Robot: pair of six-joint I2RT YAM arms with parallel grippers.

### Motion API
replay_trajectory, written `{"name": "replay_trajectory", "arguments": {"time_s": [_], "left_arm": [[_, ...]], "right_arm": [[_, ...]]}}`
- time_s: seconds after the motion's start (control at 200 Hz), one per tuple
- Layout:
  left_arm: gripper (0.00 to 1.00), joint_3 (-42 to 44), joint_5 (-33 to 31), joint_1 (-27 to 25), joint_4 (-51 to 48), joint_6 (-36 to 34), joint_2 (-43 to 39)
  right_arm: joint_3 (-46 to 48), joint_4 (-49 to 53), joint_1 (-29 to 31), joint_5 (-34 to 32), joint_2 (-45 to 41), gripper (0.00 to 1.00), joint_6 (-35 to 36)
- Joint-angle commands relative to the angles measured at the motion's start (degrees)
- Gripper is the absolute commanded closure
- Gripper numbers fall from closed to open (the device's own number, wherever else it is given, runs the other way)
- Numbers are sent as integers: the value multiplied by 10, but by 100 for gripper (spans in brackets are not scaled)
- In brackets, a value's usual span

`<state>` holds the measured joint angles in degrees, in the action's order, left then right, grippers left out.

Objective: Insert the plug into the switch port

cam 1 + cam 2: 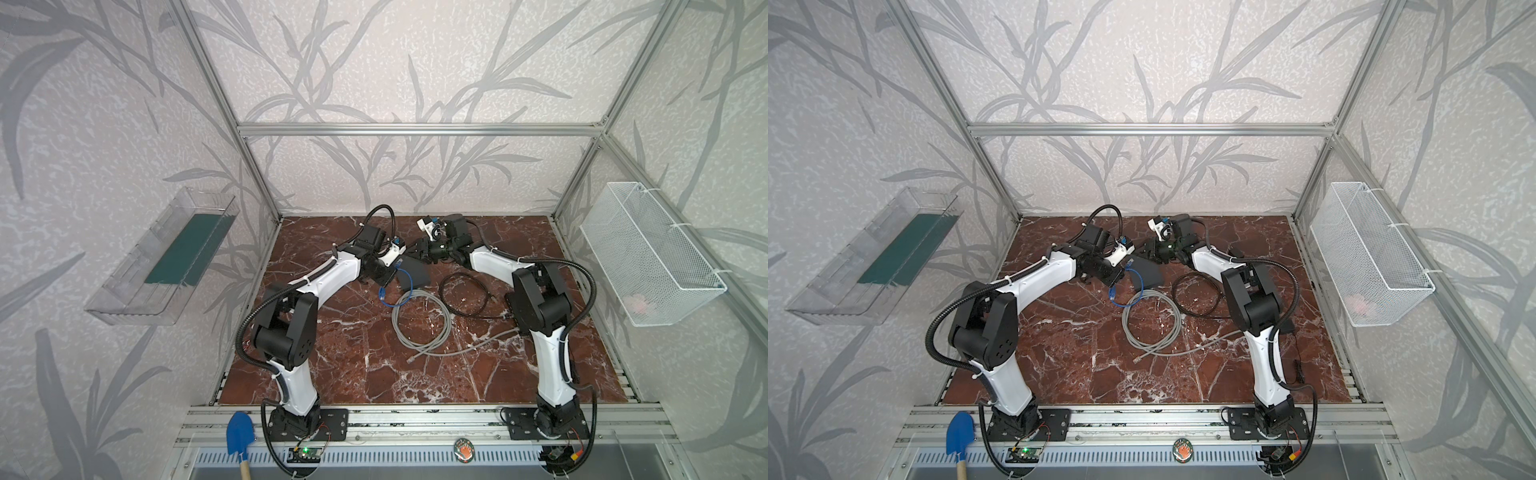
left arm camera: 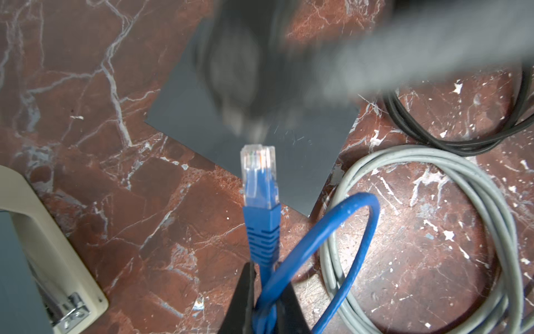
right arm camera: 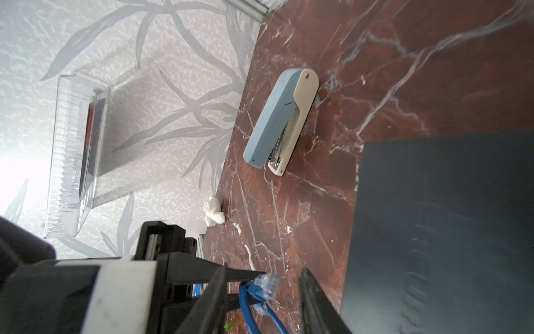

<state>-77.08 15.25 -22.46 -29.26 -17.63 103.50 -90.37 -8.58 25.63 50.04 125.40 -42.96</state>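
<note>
Arms: two.

Left gripper (image 2: 264, 277): clamped on the blue cable (image 2: 341, 219), just behind the plug (image 2: 258, 170).

Plug: one, clear-tipped, held at the switch's (image 1: 417, 272) 9 o'clock edge. Whether it touches the switch cannot be told.

Right gripper (image 3: 263, 269): jaws apart, holding nothing, at the switch's 12 o'clock.

Switch: one, dark grey, flat on the table (image 1: 374, 374), near centre.

Cables: three.
- Blue, looping down to the switch's 7 o'clock.
- Grey cable (image 1: 419, 322), coiled at 6 o'clock.
- Black cable (image 1: 463, 297), coiled at 4 o'clock.

Stapler (image 3: 277, 121): one, grey and cream, on the table, apart from the switch.

Figurine (image 3: 213, 215): one, white, at the table's edge.

Wall bins: two.
- Clear tray (image 1: 137, 282) at 9 o'clock.
- Wire basket (image 1: 648, 249) at 3 o'clock.

Shovel (image 1: 239, 434): one, blue, at 7 o'clock.
</note>
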Motion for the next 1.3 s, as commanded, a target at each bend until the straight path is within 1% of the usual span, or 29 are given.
{"name": "replay_trajectory", "arguments": {"time_s": [0.0, 0.105, 0.195, 0.47, 0.61, 0.64, 0.725, 0.82, 0.88, 0.925, 1.045, 1.17, 1.245, 1.295], "left_arm": [[93, -24, -24, -7, -17, -28, -9], [94, -36, -26, -8, -23, -27, -2], [94, -44, -27, -10, -28, -27, 3], [94, -55, -34, -15, -31, -35, 13], [94, -56, -43, -14, -33, -28, 15], [92, -55, -50, -13, -31, -18, 15], [79, -45, -54, -8, -20, -2, 11], [68, -33, -22, 3, -6, 18, 2], [60, -29, 6, 12, -2, 31, -5], [56, -27, 33, 19, 0, 43, -9], [52, -6, 102, 44, 43, 90, -26], [50, 26, 188, 72, 133, 157, -28], [49, 37, 221, 79, 175, 196, -25], [49, 41, 232, 80, 200, 213, -20]], "right_arm": [[2, -29, 0, 15, 14, 60, -36], [-1, -11, 0, 23, 18, 61, -26], [-2, -10, 0, 29, 22, 63, -27], [-2, -34, 0, 39, 27, 84, -41], [5, -60, -1, 47, 27, 90, -52], [6, -63, -1, 48, 26, 91, -52], [8, -64, -2, 44, 23, 93, -50], [11, -63, -4, 41, 20, 94, -44], [11, -59, -4, 37, 19, 94, -39], [12, -57, -4, 35, 19, 94, -38], [15, -59, -4, 35, 20, 94, -37], [16, -62, -3, 38, 18, 95, -37], [17, -60, -3, 38, 15, 95, -35], [18, -59, -4, 36, 13, 95, -35]]}}
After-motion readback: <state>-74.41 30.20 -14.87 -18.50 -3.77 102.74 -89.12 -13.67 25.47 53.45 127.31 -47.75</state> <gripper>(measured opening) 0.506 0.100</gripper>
